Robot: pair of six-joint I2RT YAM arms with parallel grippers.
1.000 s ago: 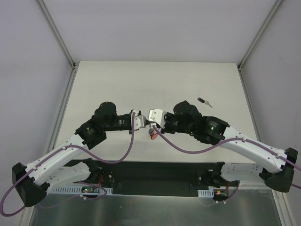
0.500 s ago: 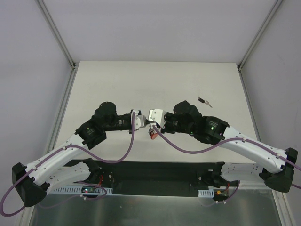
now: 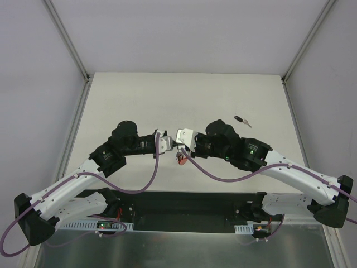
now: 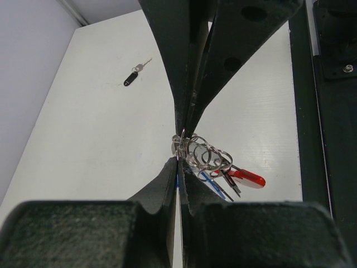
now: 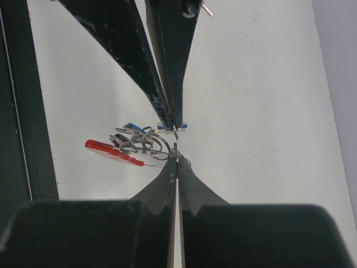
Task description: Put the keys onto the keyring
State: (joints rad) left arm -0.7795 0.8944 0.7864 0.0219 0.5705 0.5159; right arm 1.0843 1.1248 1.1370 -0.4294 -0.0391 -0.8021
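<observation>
Both arms fold inward, tips meeting above the bench (image 3: 223, 95), left pincer (image 4: 178, 160) pinching the blue-headed key (image 5: 183, 126), right pincer (image 5: 176, 162) pinching the keyring (image 4: 248, 178).

Top external: fixed high behind the arm bases, looking down and forward over the whole matte white tabletop (image 3: 184, 95), from far off.

Left wrist: sights along the left gripper (image 4: 177, 162) toward the robot's right, close in.

Right wrist: sights along the right gripper (image 5: 176, 162) toward the robot's left, equally close.

Shared by all three: the keyring of silver metal rings with a straight red plastic piece (image 3: 181, 158) (image 4: 211, 156) (image 5: 146, 143). The top and left wrist views also share the small black-headed silver key (image 3: 242, 120) (image 4: 131, 78).
</observation>
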